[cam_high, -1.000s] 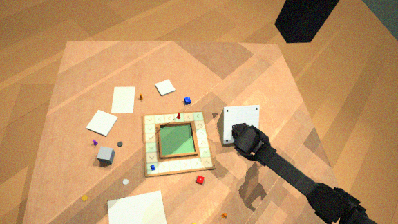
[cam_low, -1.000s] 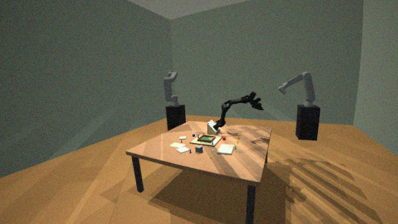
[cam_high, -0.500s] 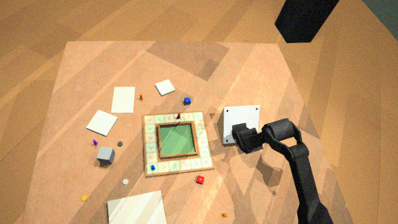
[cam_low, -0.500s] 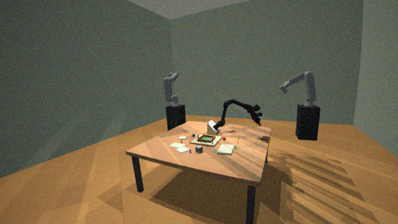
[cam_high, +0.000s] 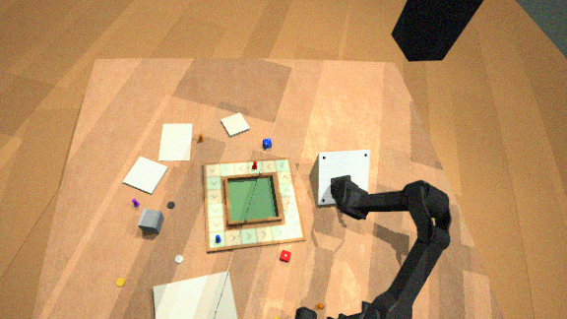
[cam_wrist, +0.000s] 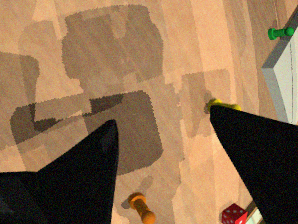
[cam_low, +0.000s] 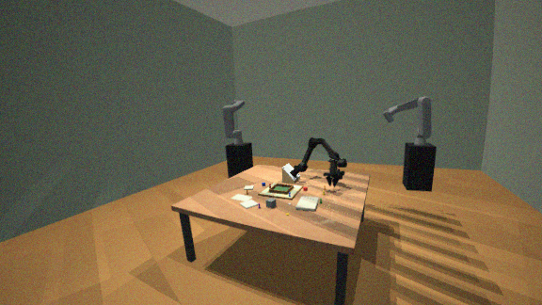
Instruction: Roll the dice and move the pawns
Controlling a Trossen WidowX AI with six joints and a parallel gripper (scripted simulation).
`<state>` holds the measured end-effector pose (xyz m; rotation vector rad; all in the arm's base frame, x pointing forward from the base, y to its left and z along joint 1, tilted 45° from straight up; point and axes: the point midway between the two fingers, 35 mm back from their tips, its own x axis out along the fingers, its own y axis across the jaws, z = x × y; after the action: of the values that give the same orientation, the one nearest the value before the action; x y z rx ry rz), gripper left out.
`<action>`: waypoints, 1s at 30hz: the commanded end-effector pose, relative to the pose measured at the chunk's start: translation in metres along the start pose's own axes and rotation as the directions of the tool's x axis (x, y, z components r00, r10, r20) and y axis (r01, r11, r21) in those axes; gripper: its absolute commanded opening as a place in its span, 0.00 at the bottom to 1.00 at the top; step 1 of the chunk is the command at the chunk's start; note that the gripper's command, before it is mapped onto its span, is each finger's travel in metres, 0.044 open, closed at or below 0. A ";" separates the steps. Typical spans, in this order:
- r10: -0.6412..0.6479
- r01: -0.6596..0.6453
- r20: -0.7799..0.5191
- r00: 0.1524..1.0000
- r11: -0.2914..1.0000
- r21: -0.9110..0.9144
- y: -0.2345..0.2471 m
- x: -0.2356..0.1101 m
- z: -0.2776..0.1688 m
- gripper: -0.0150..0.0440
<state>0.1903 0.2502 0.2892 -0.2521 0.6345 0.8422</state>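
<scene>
The game board (cam_high: 213,183) lies mid-table, with the wooden-rimmed green tray (cam_high: 225,202) in its middle. The red pawn (cam_high: 254,165) stands on the board's far row. The blue pawn (cam_high: 218,238) stands at its near left corner. The red die (cam_high: 284,255) (cam_wrist: 233,216) lies on the table just in front of the board. The blue die (cam_high: 267,143) lies behind the board. My gripper (cam_low: 335,181) (cam_wrist: 164,119) is open and empty. It hangs above the bare table in front of the board, short of the red die.
An orange pawn (cam_high: 320,306) (cam_wrist: 141,208) lies below the gripper. A white pad (cam_high: 194,297) (cam_wrist: 286,83) has a green pawn (cam_wrist: 282,32) beside it. White cards (cam_high: 175,142), a grey cube (cam_high: 151,221), small discs and other pawns lie left of the board. The arm's base plate (cam_high: 351,164) is to the right.
</scene>
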 end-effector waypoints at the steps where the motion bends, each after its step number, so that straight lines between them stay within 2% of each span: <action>1: 0.009 0.025 -0.164 0.986 0.979 0.203 -0.037 0.021 -0.040 0.72; 5: 0.061 0.073 -0.284 0.957 0.897 0.437 -0.070 0.028 -0.080 0.72; 9: 0.148 0.133 -0.348 0.926 0.734 0.666 -0.096 0.025 -0.117 0.72; 14: 0.275 0.198 -0.328 0.904 0.412 0.889 -0.117 0.014 -0.155 0.72; 17: 0.337 0.214 -0.261 0.904 0.170 0.962 -0.124 0.003 -0.173 0.72; 19: 0.357 0.214 -0.220 0.908 0.056 0.975 -0.126 -0.002 -0.180 0.72; 30: 0.359 0.213 -0.214 0.908 0.042 0.976 -0.126 -0.002 -0.181 0.72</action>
<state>0.2100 0.0855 0.1448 1.0091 1.5469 0.2145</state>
